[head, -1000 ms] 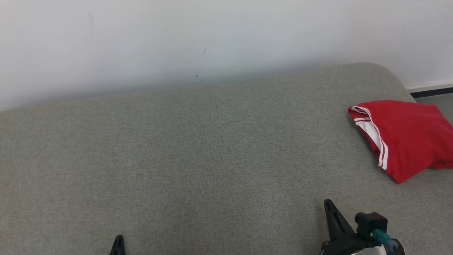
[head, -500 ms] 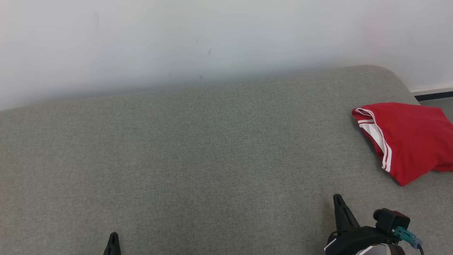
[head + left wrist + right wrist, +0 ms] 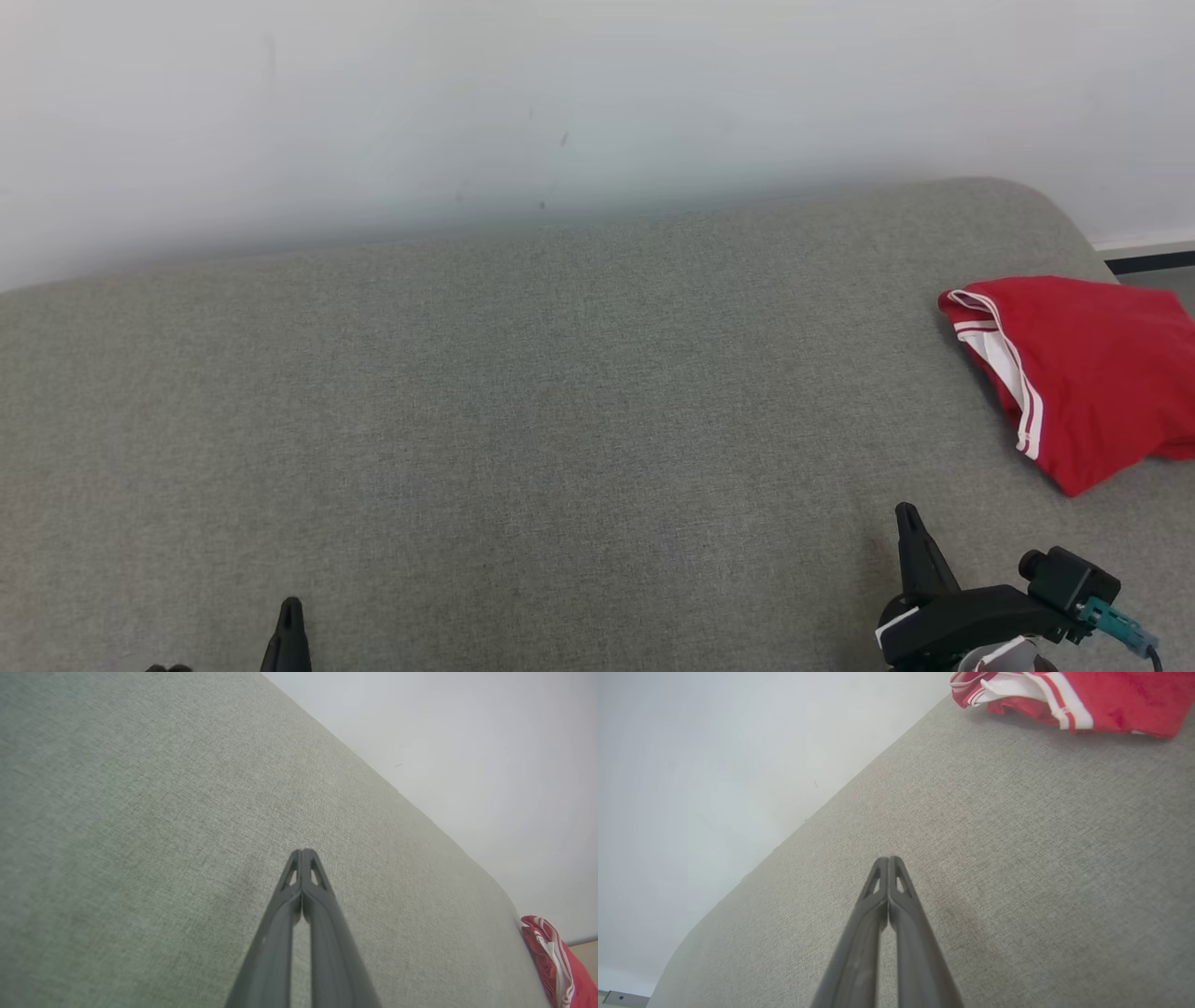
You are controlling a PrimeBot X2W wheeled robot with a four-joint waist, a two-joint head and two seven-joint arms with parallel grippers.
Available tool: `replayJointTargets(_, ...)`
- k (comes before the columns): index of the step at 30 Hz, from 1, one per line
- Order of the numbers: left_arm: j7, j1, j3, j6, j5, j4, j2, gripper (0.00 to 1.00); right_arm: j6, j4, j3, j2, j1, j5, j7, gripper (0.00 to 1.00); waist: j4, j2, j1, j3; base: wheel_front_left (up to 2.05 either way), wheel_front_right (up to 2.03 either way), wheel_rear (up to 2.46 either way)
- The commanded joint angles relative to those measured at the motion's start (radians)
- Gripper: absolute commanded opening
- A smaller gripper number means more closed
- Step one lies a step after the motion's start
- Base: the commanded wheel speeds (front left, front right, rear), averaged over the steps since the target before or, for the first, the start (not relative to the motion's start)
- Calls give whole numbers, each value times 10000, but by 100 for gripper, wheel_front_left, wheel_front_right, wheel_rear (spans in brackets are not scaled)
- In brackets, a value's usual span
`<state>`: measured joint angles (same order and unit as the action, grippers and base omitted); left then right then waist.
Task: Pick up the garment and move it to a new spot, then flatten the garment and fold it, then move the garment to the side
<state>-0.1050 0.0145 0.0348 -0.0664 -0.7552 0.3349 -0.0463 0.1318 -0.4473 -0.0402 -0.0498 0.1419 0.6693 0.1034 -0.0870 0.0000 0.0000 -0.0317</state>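
Observation:
The garment (image 3: 1092, 373) lies folded in a red bundle at the far right of the grey cushion (image 3: 560, 420), its red-and-white striped trim and a bit of white fabric facing left. It also appears in the left wrist view as the garment (image 3: 556, 961) at the lower right corner, and in the right wrist view as the garment (image 3: 1087, 690) at the top right. My right gripper (image 3: 907, 513) is shut and empty, low on the cushion, well short of the garment. My left gripper (image 3: 290, 607) is shut and empty at the lower left. Up close, the left gripper (image 3: 303, 851) and the right gripper (image 3: 888, 858) each have their fingers pressed together.
A white wall (image 3: 560, 93) runs behind the cushion. The cushion's rounded right end drops to a strip of floor with a dark baseboard (image 3: 1153, 259). The wide grey surface stretches between the grippers and to the left.
The head camera has drifted a little, shifting the picture. The right gripper has edged right and the left gripper slightly left. The garment has stayed put.

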Motion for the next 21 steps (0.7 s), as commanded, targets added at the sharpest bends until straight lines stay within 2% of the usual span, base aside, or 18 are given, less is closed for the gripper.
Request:
replayJointTargets(1, 57, 255, 56, -50, -365, -191, -27, 0, -6, 208, -41, -2, 56, 374, -78, 0, 14, 0, 0, 6, 0, 0, 0)
replayJointTargets(21, 677, 480, 275, -228, -2725, -397, -36, 0, -9, 744, -248, -4, -59, 2975, -686, 0, 198, 0, 0, 68, 0, 0, 0)
